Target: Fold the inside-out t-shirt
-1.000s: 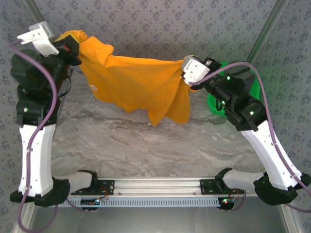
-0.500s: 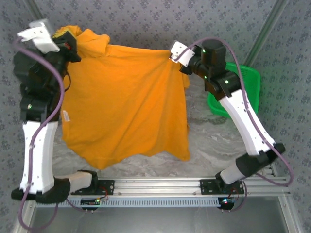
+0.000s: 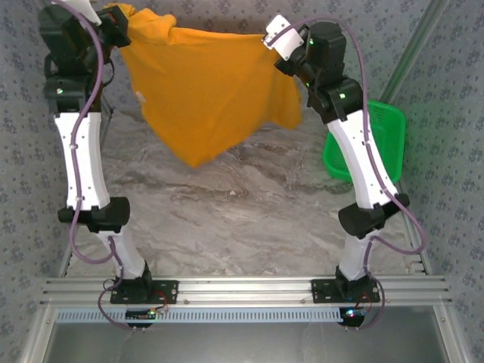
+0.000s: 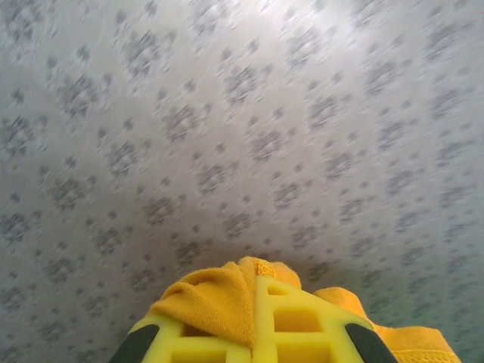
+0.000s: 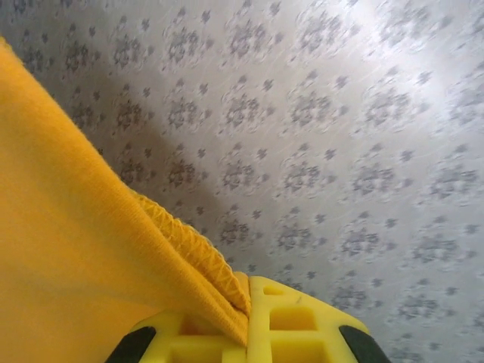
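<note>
Hanging high over the table, the orange-yellow t-shirt [image 3: 212,91] is stretching between the two raised arms like a soft, limp sheet. The left gripper [image 3: 117,19] is pinching a bunched corner of it at the top left. The right gripper [image 3: 271,39] is clamping the opposite top corner, so the upper edge is running nearly straight between them with a slight sag.

Below that edge the cloth is draping in loose, wrinkly folds and tapering to a rounded tip that is dangling over the left-centre of the table. A shorter flap is hanging beneath the right gripper. A small white label [image 3: 141,94] is showing near the left edge of the fabric.

In the left wrist view, the yellow lattice-moulded plastic fingers [image 4: 318,333] are holding a thick wad of cloth, with a stitched hem poking up between them. In the right wrist view, the matching fingers [image 5: 302,321] are gripping a hemmed edge whose stitching looks coarse and looped.

The table [image 3: 227,219] is showing a grey, marbled, stone-like surface. A green mesh basket [image 3: 382,128] is sitting at its right side, partly behind the right arm. Grey walls [image 3: 227,15] printed with small dark motifs are enclosing the space.
</note>
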Robot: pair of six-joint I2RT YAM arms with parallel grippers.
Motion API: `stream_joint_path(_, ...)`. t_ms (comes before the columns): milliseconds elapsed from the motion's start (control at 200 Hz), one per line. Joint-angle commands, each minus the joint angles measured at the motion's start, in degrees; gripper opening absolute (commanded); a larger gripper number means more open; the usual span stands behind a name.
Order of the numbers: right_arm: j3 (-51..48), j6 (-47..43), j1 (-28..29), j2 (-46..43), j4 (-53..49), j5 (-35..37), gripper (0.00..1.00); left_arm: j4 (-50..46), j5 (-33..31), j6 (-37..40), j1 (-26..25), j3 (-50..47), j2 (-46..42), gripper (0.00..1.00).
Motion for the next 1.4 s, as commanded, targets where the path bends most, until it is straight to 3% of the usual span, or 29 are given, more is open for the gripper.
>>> stream_joint_path(0,-11.41,-4.52,2.63,-9.07,-1.1,3.21,0.0,-2.47,4.16,-0.38,0.59,-5.51,-8.01,0.0)
stream_joint_path(80,-31.04,-5.9,4.82,-18.49,6.06,3.67,0.0,1.03,4.83,0.24,0.53,-24.0,-17.58,0.0)
stream_joint_path(175,-50.85,-2.62,8.37,-28.01,11.23,3.47,0.0,13.19,5.14,-1.14,0.58,-52.46,-31.94,0.0)
stream_joint_path(270,-67.12,-1.4,15.05,-34.44,12.12,5.91,0.04,19.56,0.37,-9.46,0.58,-79.62,-46.47,0.0)
stream_joint_path(315,-74.31,0.13,18.36,-36.3,10.13,5.64,0.13,18.86,-2.04,-17.4,0.6,-90.4,-52.48,0.12)
stream_joint_path(380,-82.54,5.52,22.25,-38.15,8.5,1.04,0.33,18.05,-2.28,-26.4,0.6,-104.54,-60.24,0.46)
stream_joint_path(415,-85.79,9.25,23.78,-38.74,6.68,-6.07,0.42,17.08,-2.03,-29.86,0.6,-110.83,-64.26,0.55)
stream_joint_path(470,-89.56,12.07,24.33,-39.32,2.88,-24.59,0.49,13.06,-2.02,-31.08,0.6,-117.37,-69.83,0.64)
stream_joint_path(515,-90.99,13.67,24.43,-39.15,0.67,-35.26,0.51,8.33,-4.07,-31.21,0.57,-120.12,-73.89,0.64)
stream_joint_path(570,-91.97,16.53,23.88,-39.54,0.01,-36.6,0.51,5.24,-5.42,-29.65,0.59,-121.66,-77.81,0.65)
stream_joint_path(690,-92.85,23.35,15.15,-40.53,3.64,-26.03,0.55,4.93,-6.57,-27.07,0.58,-121.28,-78.32,0.62)
stream_joint_path(805,-89.76,37.86,4.41,-36.5,9.07,-21.23,0.56,11.49,-3.46,-28.39,0.53,-120.79,-68.52,0.59)
stream_joint_path(860,-87.81,48.95,0.99,-33.0,9.07,-15.08,0.56,15.0,-1.84,-28.62,0.19,-119.95,-62.49,0.59)
stream_joint_path(930,-84.0,60.91,-1.82,-27.29,4.47,-8.87,0.55,17.88,-2.21,-28.15,-0.68,-117.89,-55.17,0.58)
stream_joint_path(1044,-80.69,70.46,-3.1,-18.99,1.78,-5.79,0.49,21.88,-4.79,-24.28,-3.29,-113.14,-44.56,0.58)
stream_joint_path(1124,-82.24,72.48,-3.08,-16.28,5.2,-4.68,0.5,23.02,-8.1,-21.15,-5.29,-109.12,-38.16,0.58)
stream_joint_path(1294,-80.79,66.0,-4.1,-9.07,4.92,-3.14,0.54,25.16,-9.92,-18.44,-6.06,-104.44,-26.63,0.58)
stream_joint_path(1339,-80.64,65.6,-4.68,-7.86,5.01,-2.83,0.49,26.1,-10.39,-17.81,-6.01,-104.17,-23.93,0.58)
stream_joint_path(1394,-81.26,66.39,-5.17,-7.33,5.35,-3.09,0.35,26.11,-11.45,-17.34,-5.91,-103.87,-21.36,0.57)
